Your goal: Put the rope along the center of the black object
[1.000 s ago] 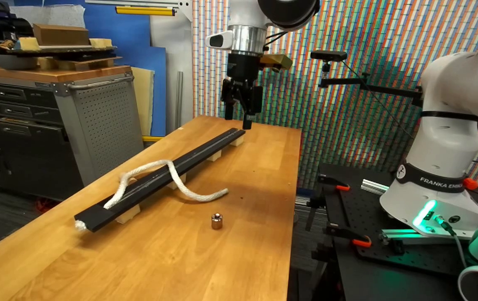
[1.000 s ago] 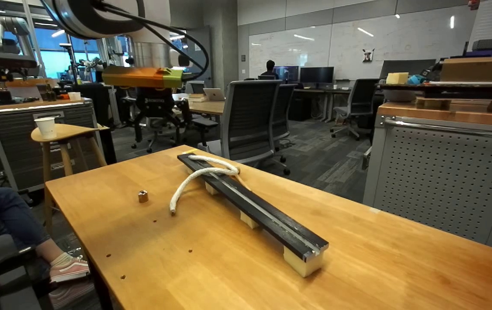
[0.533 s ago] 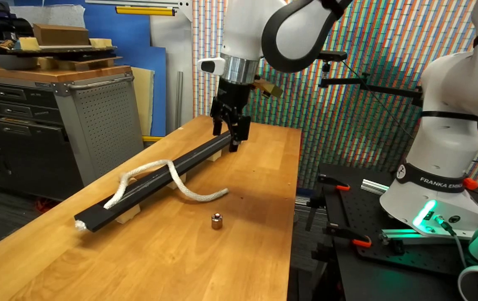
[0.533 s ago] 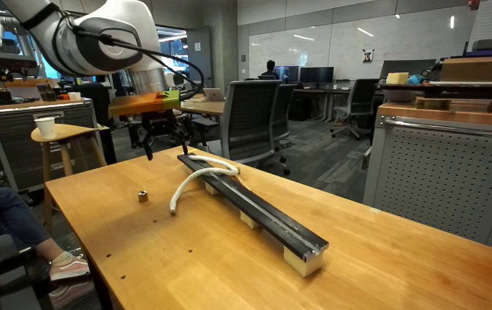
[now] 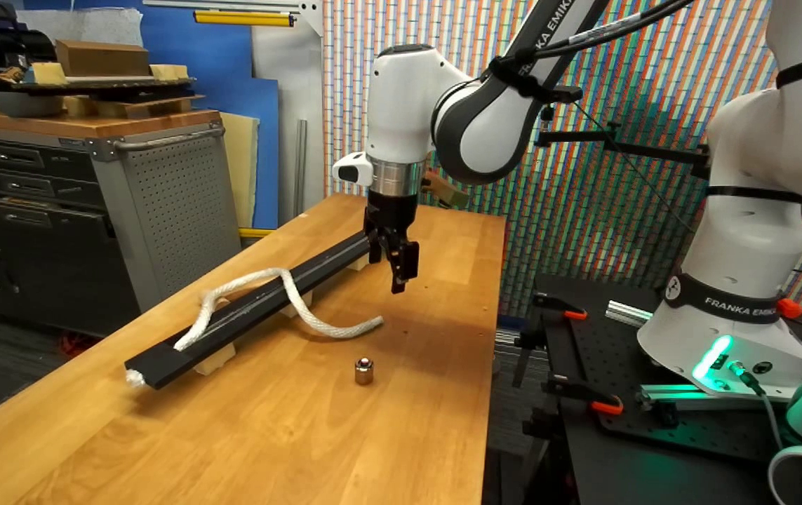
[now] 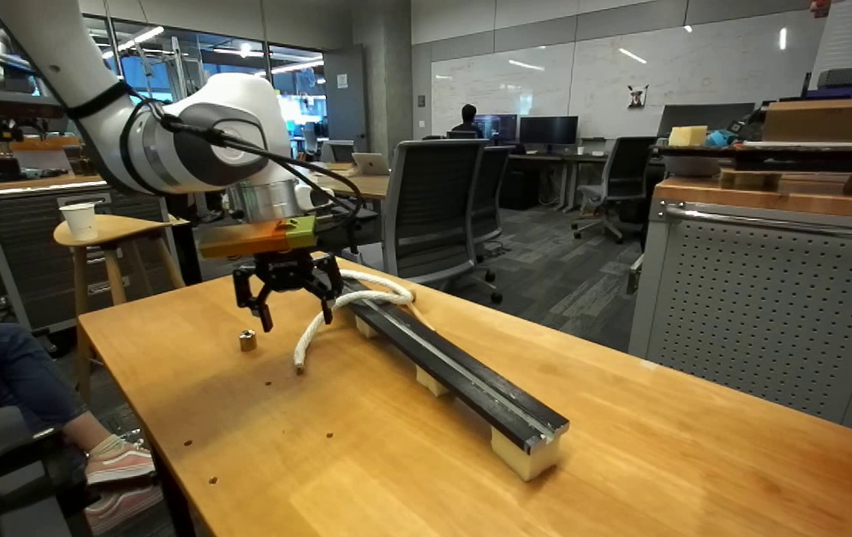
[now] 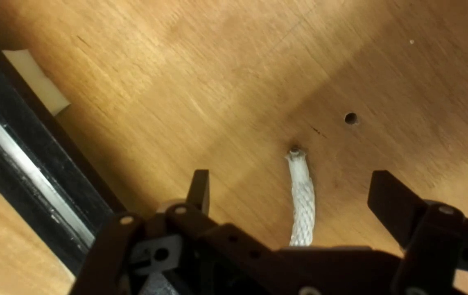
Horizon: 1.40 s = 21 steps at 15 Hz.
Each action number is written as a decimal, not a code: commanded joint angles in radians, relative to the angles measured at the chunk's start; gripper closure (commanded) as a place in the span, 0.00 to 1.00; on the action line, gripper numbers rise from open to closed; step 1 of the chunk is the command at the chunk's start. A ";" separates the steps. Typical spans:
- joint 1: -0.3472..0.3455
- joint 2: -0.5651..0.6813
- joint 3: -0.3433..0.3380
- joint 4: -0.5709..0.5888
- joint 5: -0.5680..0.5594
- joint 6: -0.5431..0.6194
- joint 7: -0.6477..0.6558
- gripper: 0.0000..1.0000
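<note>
While the jaws stand wide apart and empty, the free end of the rope [image 7: 302,200] lies below and between them on the surface [image 7: 238,82]; the black bar [image 7: 49,176] runs to their left (wrist view). Well apart from them, the rope's opposite end may already be seated — unclear here. Most of the central groove [image 7: 25,164] awaits filling.
</note>
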 commanded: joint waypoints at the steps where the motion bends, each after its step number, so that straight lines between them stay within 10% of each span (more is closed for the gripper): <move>1: -0.016 0.059 0.026 0.055 0.009 0.007 0.025 0.00; 21: -0.013 0.231 0.084 0.160 0.028 -0.030 0.059 0.00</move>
